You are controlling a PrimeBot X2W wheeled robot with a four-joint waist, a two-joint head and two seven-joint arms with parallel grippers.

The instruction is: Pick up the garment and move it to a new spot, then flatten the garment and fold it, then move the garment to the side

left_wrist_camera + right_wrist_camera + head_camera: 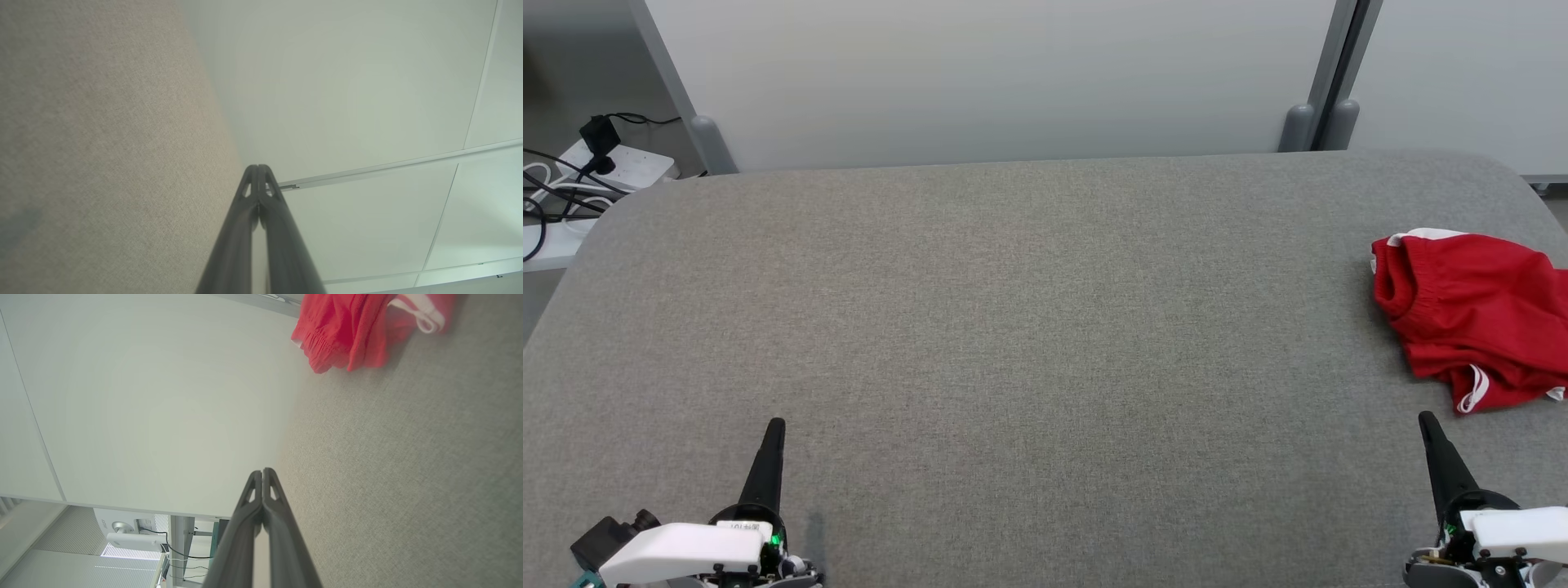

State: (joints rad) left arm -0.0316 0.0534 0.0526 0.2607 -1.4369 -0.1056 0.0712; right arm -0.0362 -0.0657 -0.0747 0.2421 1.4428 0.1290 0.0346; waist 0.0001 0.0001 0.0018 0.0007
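Two sets of jaws, and both are pressed together with nothing between them: the left jaws sit at the near left of the grey fabric-covered counter (1013, 327), the right jaws at the near right. Both point toward the far side, and each wrist view shows its fingertips meeting. The red garment with white trim (1474, 314) lies at the right side of the counter, about midway between near and far, and runs out past the right border of my head view. It is well apart from the left jaws and a little beyond the tip of the right jaws, touching neither. From the right wrist view the garment (347, 330) looks like a thick, layered bundle with a gathered waistband showing, not a sheet spread flat. I cannot tell whether those layers are a rough fold or just a heap. So I read this two ways. It may be a heap at the side waiting to be lifted to a new spot, flattened and folded. Or it may be a loosely folded bundle already set aside, with both arms drawn back. The wide middle of the counter is bare grey fabric, which fits either. If it is meant as the finished fold, the bundle looks untidy to me.
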